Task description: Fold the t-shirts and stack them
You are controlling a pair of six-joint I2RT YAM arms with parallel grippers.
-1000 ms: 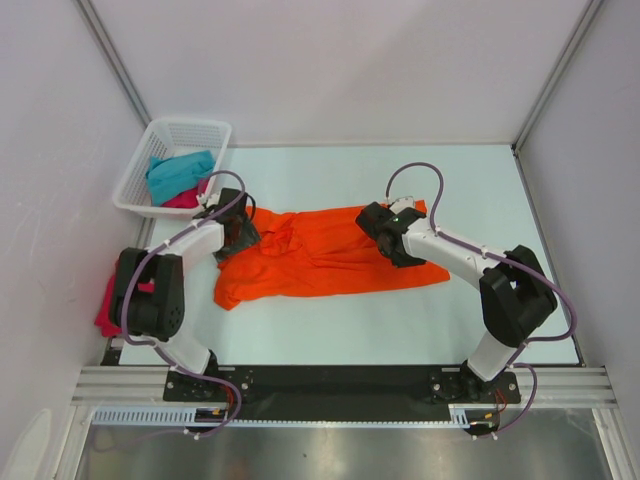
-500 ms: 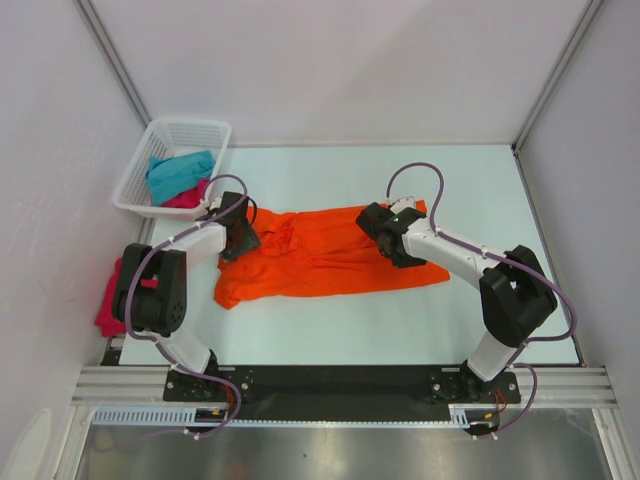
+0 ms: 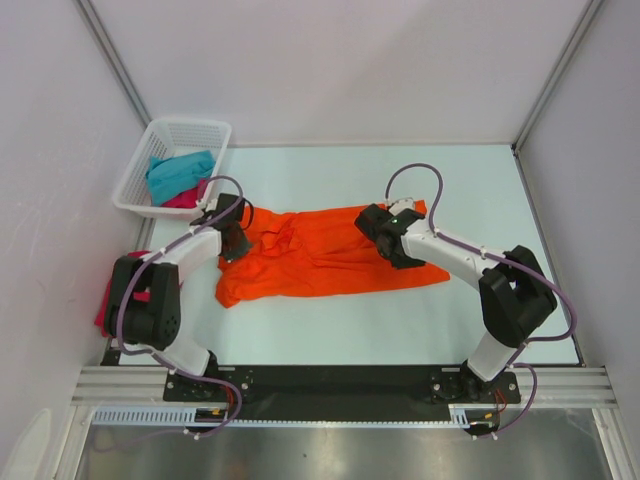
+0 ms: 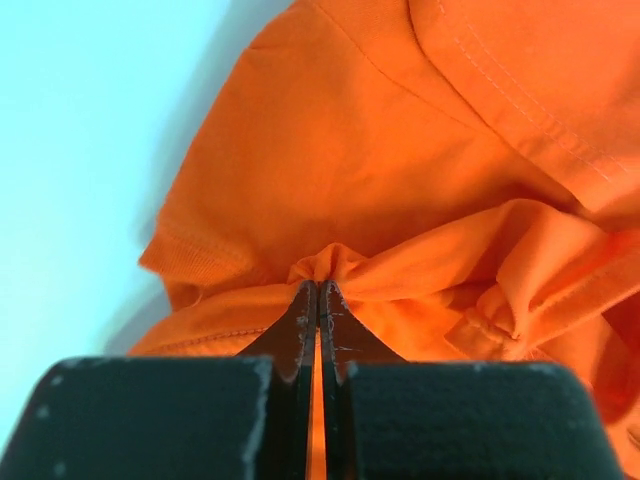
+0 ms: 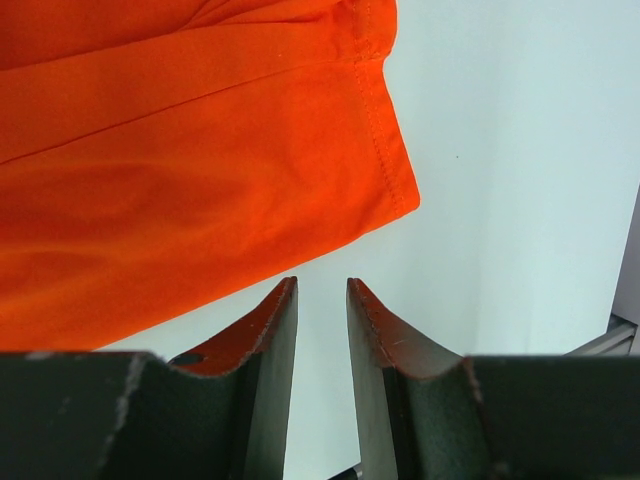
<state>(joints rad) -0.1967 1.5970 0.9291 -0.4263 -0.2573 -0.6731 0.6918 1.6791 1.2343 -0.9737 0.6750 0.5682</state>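
Note:
A bright orange t-shirt lies spread and rumpled across the middle of the table. My left gripper is at its left end. In the left wrist view, this gripper is shut on a bunched pinch of the orange t-shirt. My right gripper hovers over the shirt's lower right part. In the right wrist view, it stands open with nothing between its fingers, just off a hemmed corner of the shirt. A teal t-shirt and a pink one lie in the basket.
The white lattice basket stands at the back left corner. Another pink t-shirt hangs at the table's left edge beside the left arm. Grey walls enclose the table on three sides.
The left gripper has shut on a fold of the orange t-shirt, and its arm has shifted slightly. The right arm has not moved.

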